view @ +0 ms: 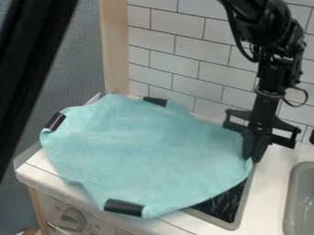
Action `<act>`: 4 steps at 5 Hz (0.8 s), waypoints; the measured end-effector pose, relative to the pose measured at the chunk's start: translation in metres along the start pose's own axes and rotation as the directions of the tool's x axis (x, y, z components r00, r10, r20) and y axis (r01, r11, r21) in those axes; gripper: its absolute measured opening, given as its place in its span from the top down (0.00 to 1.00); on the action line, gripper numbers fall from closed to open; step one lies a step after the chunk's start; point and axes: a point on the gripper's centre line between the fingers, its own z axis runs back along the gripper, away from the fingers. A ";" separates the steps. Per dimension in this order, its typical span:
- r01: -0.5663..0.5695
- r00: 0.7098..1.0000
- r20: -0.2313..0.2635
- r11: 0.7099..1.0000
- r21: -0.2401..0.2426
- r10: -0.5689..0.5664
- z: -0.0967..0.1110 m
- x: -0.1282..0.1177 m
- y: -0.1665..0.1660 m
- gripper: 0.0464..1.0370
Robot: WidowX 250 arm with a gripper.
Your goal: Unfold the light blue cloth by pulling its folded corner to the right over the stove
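The gripper [255, 157] hangs at the right side of the turquoise cloth [147, 151], low above the counter. Its fingers are close together, shut on the cloth's right edge. The cloth lies spread over the toy stove, slightly wrinkled, and covers most of its top. Black clips or strips sit along the cloth's rim: one at the front [124, 207], one at the left [55, 121] and one at the back [155, 101].
Part of the dark stove surface [222, 204] shows below the cloth's right edge. A grey sink [295, 197] is at the far right, a tiled wall [184, 50] stands behind, and a knob [72, 219] is on the front panel. A blurred black bar crosses the upper left.
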 end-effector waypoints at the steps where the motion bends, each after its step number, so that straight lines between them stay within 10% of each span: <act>1: 0.054 0.999 -0.003 0.998 0.013 -0.054 -0.008 -0.002 -0.021 0.98; 4: 0.082 0.997 -0.001 0.996 0.020 -0.082 -0.009 -0.005 -0.027 0.28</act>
